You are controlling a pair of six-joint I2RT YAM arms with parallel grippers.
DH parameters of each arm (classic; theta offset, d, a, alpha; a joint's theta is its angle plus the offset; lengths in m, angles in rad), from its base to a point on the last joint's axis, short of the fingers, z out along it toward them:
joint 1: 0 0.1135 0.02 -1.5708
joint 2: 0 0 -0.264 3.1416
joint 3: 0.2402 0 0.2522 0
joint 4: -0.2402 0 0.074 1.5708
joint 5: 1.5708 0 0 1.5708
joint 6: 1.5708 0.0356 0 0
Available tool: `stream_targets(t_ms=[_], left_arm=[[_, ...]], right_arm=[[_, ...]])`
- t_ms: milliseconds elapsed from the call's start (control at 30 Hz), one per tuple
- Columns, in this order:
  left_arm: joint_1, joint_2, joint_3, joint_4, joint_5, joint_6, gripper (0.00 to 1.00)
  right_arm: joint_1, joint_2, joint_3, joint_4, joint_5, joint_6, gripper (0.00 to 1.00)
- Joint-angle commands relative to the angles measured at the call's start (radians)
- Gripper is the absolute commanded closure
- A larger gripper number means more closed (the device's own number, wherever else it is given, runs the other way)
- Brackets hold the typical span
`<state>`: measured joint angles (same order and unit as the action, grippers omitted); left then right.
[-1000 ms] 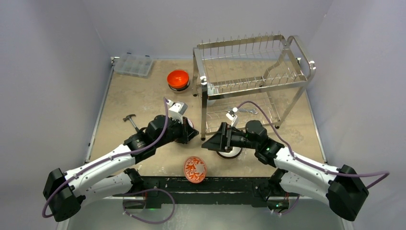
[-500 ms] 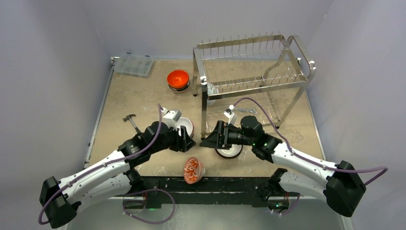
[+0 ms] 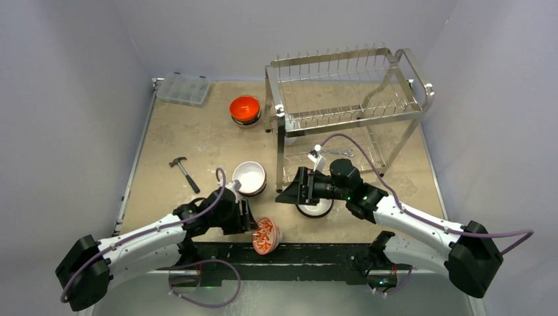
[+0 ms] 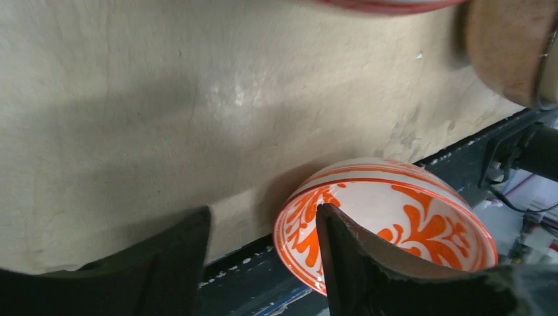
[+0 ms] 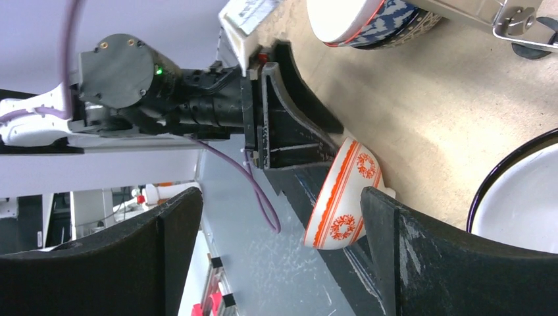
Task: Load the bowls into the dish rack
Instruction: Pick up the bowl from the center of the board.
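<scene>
A red-and-white patterned bowl [image 3: 266,235] [image 4: 408,217] [image 5: 342,197] lies tilted on its side at the table's near edge. My left gripper [image 3: 247,217] [image 4: 262,214] is open right beside it, its right finger in front of the bowl's patterned inside, with the rim's left edge showing in the gap. A bowl that is white inside and dark outside [image 3: 250,176] [image 5: 368,23] stands free behind it. My right gripper [image 3: 289,191] [image 5: 279,194] is open and empty, beside a white bowl [image 3: 314,207] [image 5: 520,197]. An orange-red bowl [image 3: 245,108] sits left of the dish rack [image 3: 342,112].
A small hammer [image 3: 184,172] lies at the left. A clear compartment box [image 3: 184,89] is at the back left corner. A metal utensil [image 3: 335,153] lies on the rack's lower tier. The black front rail [image 3: 296,250] runs right by the tilted bowl.
My left gripper opened and moved away from the white-inside bowl. It then drew back to the near edge beside the patterned bowl, which tipped further. The right arm hardly moved.
</scene>
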<state>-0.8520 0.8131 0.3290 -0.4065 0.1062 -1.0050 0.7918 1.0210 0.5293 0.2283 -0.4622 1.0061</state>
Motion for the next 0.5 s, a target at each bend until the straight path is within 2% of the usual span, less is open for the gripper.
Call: stream_targets(t_ms=[0, 100, 200, 267, 333, 467], left_arm=[[-0.002, 0.077, -0.114, 0.249, 0.114, -0.1, 0.42], [-0.003, 0.13, -0.158, 0.462, 0.157, -0.109, 0.44], [-0.004, 0.164, -0.164, 0.547, 0.148, -0.099, 0.47], [-0.005, 0.181, -0.159, 0.583, 0.136, -0.091, 0.52], [-0.005, 0.192, -0.153, 0.616, 0.133, -0.082, 0.6], [-0.005, 0.188, -0.145, 0.637, 0.126, -0.065, 0.84]], right_arm=[[0.0, -0.002, 0.056, -0.015, 0.017, -0.046, 0.09], [-0.001, 0.004, 0.072, -0.045, 0.026, -0.067, 0.1], [-0.001, 0.006, 0.075, -0.052, 0.022, -0.075, 0.1], [-0.001, 0.01, 0.075, -0.05, 0.02, -0.076, 0.1], [0.0, 0.014, 0.074, -0.048, 0.023, -0.079, 0.1], [-0.001, 0.018, 0.074, -0.05, 0.022, -0.082, 0.11]])
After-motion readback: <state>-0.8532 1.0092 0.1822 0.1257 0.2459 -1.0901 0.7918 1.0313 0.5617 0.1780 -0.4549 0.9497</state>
